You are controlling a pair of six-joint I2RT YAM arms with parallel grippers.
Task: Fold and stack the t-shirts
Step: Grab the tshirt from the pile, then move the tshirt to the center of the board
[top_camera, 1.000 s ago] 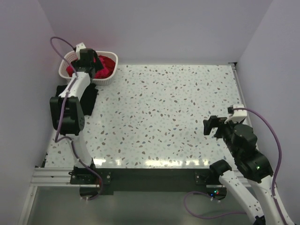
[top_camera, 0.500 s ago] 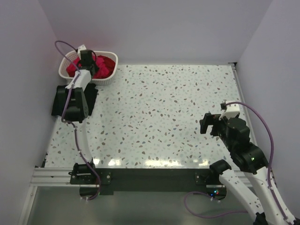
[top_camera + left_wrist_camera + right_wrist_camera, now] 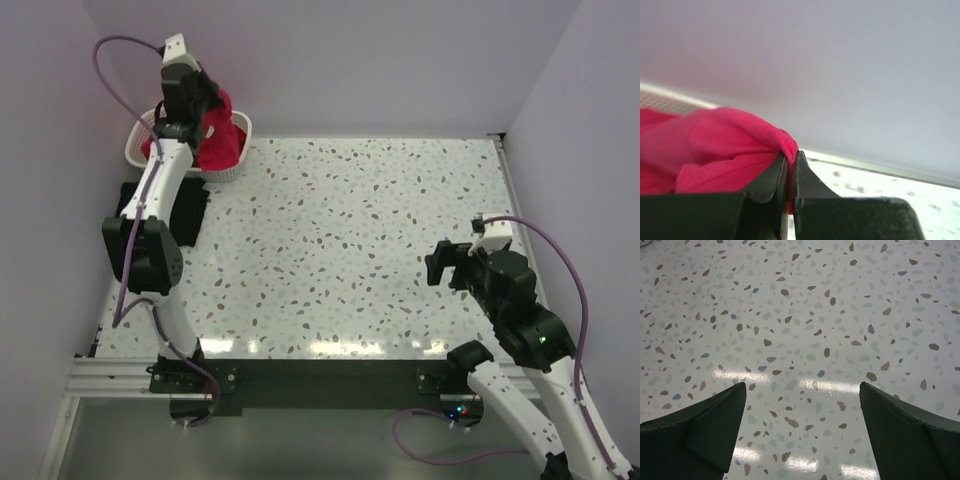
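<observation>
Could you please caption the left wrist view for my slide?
Left end effector shut on a fold of the pinkish-red t-shirt.

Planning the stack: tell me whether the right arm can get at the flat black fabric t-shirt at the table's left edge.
Probably not. The right gripper hangs open at the right of the speckled table, the whole tabletop away from the black fabric t-shirt, and the left arm stands over it.

A robotics lab cell: plain white walls box in a speckled counter, with a cabled left arm and right arm mounted beside an aluminium rail.
</observation>
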